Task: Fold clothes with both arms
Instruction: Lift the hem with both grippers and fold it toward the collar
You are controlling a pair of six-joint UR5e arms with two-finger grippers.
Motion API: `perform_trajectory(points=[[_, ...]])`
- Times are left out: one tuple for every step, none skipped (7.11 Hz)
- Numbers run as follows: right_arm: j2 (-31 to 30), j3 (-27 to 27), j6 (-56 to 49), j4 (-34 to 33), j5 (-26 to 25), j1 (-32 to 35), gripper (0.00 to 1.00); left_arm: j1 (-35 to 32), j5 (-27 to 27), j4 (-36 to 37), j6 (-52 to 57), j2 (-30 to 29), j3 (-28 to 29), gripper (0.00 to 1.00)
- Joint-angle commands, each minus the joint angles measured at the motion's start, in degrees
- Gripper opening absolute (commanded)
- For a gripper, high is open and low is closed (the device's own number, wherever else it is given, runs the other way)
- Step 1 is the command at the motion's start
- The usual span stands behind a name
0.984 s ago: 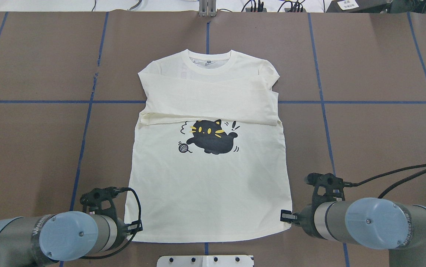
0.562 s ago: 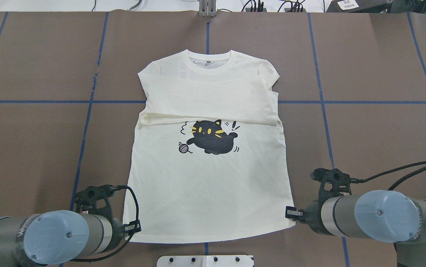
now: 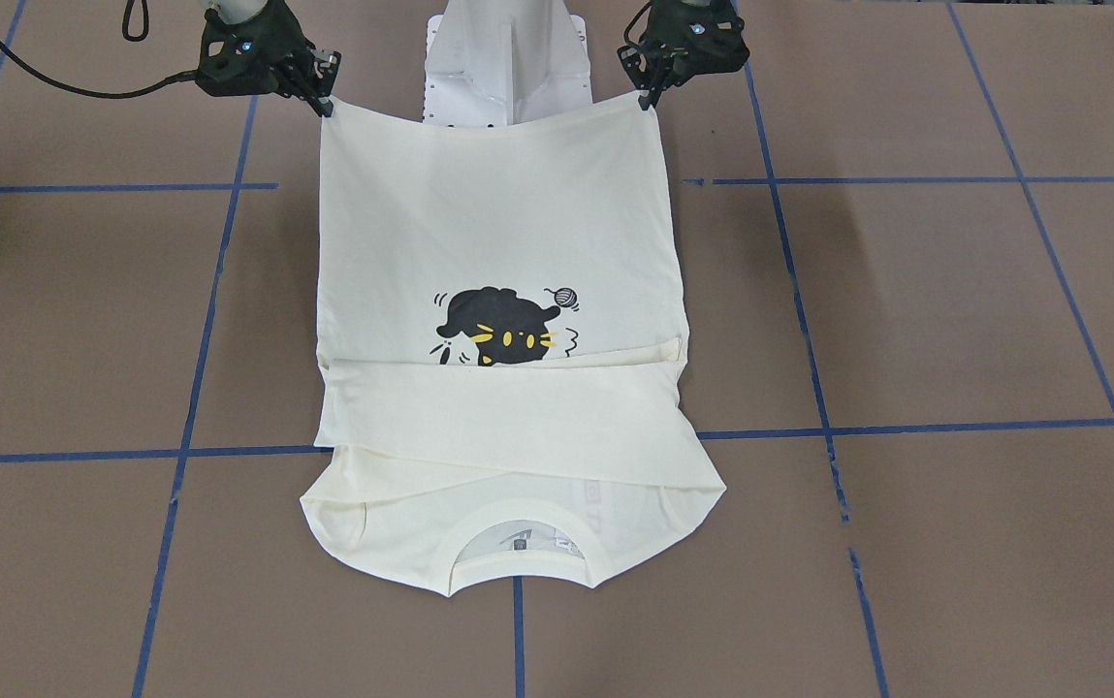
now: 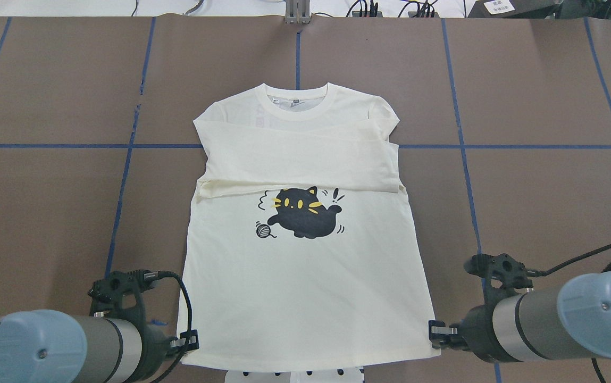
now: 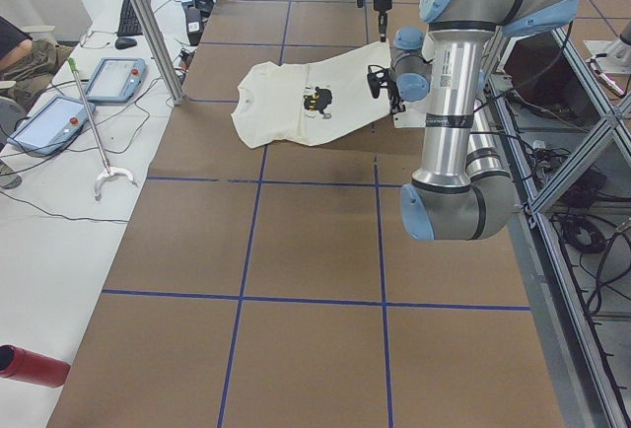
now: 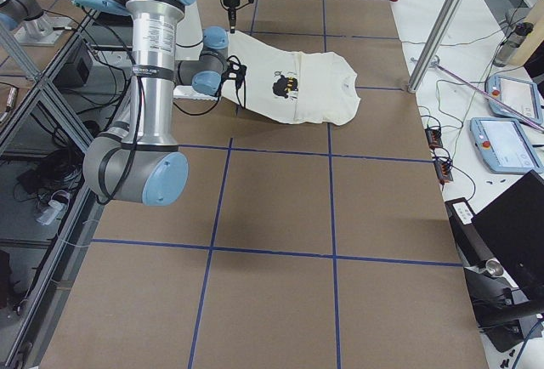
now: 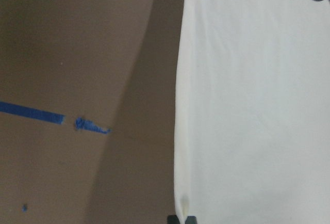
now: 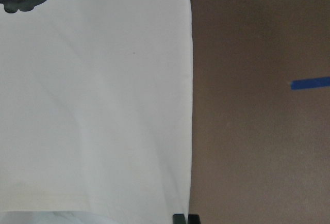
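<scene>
One brown table (image 4: 550,186) carries the cream T-shirt (image 4: 305,287), which lies centred with its cat print (image 4: 300,213) up, sleeves (image 4: 300,159) folded across the chest and collar away from the robot. Left gripper (image 4: 191,340) and right gripper (image 4: 435,332) each pinch one hem corner, hem lifted. Fabric looks light, soft and limp. The hem corners seem the best hold, pulled taut.
</scene>
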Motion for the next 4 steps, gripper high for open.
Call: perform_trajectory(points=[[-1.7,2.0,0.0,0.1,2.5,-1.8,0.00,3.5,-0.4,1.7,0.0,0.0,-3.3,0.00],[-1.3,1.4,-0.5,0.2,2.5,-1.3,0.00,3.5,-0.5,1.8,0.3,-0.3,-3.5,0.00],[-0.2,0.7,-0.7,0.3,2.5,0.9,0.00,2.6,-0.7,1.8,1.4,-0.5,-3.8,0.00],[2.7,-1.2,-1.3,0.3,4.0,5.4,0.00,1.4,-0.8,1.8,2.5,-0.6,-4.0,0.00]])
